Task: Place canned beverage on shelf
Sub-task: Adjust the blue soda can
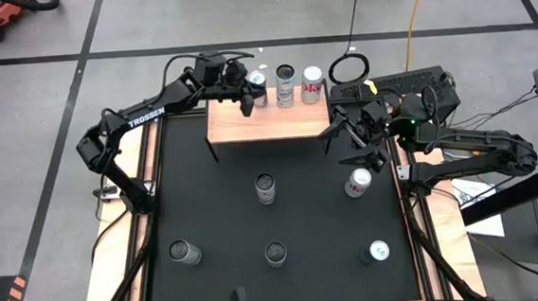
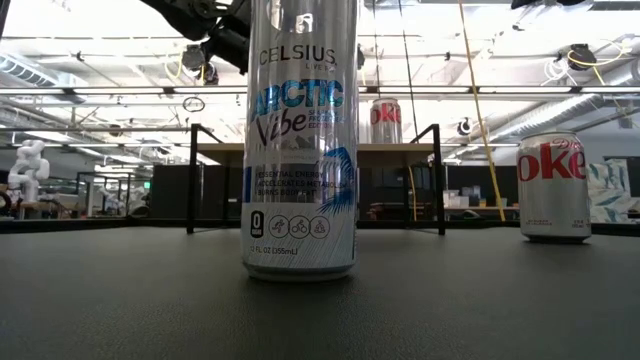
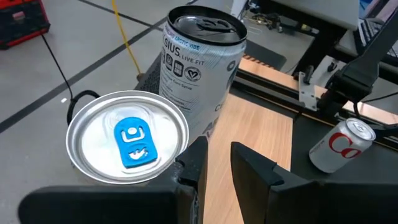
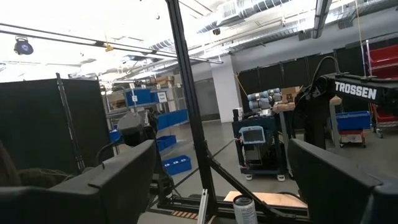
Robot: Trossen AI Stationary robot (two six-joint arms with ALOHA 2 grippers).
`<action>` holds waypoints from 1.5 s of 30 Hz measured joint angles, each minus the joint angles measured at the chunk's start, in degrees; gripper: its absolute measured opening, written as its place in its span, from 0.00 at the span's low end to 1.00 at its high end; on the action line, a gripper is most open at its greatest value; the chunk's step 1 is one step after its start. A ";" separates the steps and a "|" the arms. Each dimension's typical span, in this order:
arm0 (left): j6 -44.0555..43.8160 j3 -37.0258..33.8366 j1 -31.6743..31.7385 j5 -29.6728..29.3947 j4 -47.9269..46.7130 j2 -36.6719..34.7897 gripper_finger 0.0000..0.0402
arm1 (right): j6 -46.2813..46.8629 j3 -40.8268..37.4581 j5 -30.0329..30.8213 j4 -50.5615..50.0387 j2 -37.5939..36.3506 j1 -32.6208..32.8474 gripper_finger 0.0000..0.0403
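The shelf, a light-wood board on thin black legs, stands at the table's far side. Three cans stand along its far edge: a silver can with a blue tab, a tall Celsius can and a Diet Coke can. My left gripper hovers over the shelf's left part, just beside the blue-tab can. Its fingers are a narrow gap apart with only bare wood between them. My right gripper is wide open and empty off the shelf's right end, with a tall black frame post in front of it. My left gripper has the outer side of one finger close against the rim of the blue-tab can, which stands upright on the shelf. I cannot tell whether they touch.
Several more cans stand on the black table top: one at the middle, a Diet Coke to its right, and three along the near side. Cables and a box lie beyond the far right corner.
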 joint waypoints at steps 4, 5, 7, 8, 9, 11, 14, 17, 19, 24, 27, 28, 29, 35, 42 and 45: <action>0.45 0.00 -0.03 -4.16 -2.15 0.00 0.18 | 0.00 0.00 0.00 0.00 0.00 0.01 0.86; 0.59 0.02 0.00 -4.97 -3.11 0.00 0.18 | -0.01 0.00 0.00 -0.02 0.00 0.01 0.86; 1.45 -0.01 0.04 -5.42 -4.34 0.00 0.18 | 0.00 0.00 0.00 0.00 0.00 0.01 0.86; 1.63 -0.01 0.06 -5.44 -4.54 0.00 0.18 | -0.01 0.00 0.00 0.00 0.00 0.01 0.86; 1.61 -0.01 0.02 -5.45 -4.55 0.00 0.18 | 0.00 0.00 0.00 0.00 0.00 0.00 0.86; 1.53 -0.01 0.00 -5.45 -4.72 0.00 0.18 | -0.01 0.00 0.00 0.00 0.00 -0.01 0.86; 1.52 -0.01 -0.04 -6.77 -5.59 0.00 0.18 | -0.01 0.00 0.00 0.00 0.00 0.01 0.86; 1.54 -0.01 0.00 -8.78 -7.11 0.00 0.18 | -0.01 0.00 0.00 0.00 0.00 0.00 0.86; 1.54 -0.01 0.00 -9.31 -7.62 0.00 0.18 | -0.01 0.00 0.00 0.00 0.00 -0.01 0.86; 1.51 -0.01 -0.21 -9.63 -9.22 0.00 0.18 | -0.01 0.00 0.00 0.00 0.00 0.01 0.86; 1.56 -0.05 -0.82 -9.94 -11.08 -0.64 0.18 | -0.01 0.00 0.00 0.00 0.00 0.01 0.86; 1.67 -0.05 -1.27 -10.04 -11.31 -1.13 0.18 | -0.01 0.00 0.00 0.00 0.00 0.01 0.86; 1.80 -0.05 -1.75 -10.06 -11.07 -1.82 0.18 | -0.01 0.00 0.00 0.00 0.00 0.00 0.86; 3.52 -0.05 -4.32 -16.47 -6.59 -8.19 0.18 | -0.11 0.00 0.00 0.00 0.00 0.01 0.86; 2.95 1.92 -2.60 -24.96 0.05 -9.66 0.18 | -0.66 0.00 0.02 0.00 0.00 0.01 0.86; 2.25 4.92 -1.98 -25.03 0.38 -8.15 0.18 | -0.66 0.00 0.02 0.00 0.00 0.01 0.86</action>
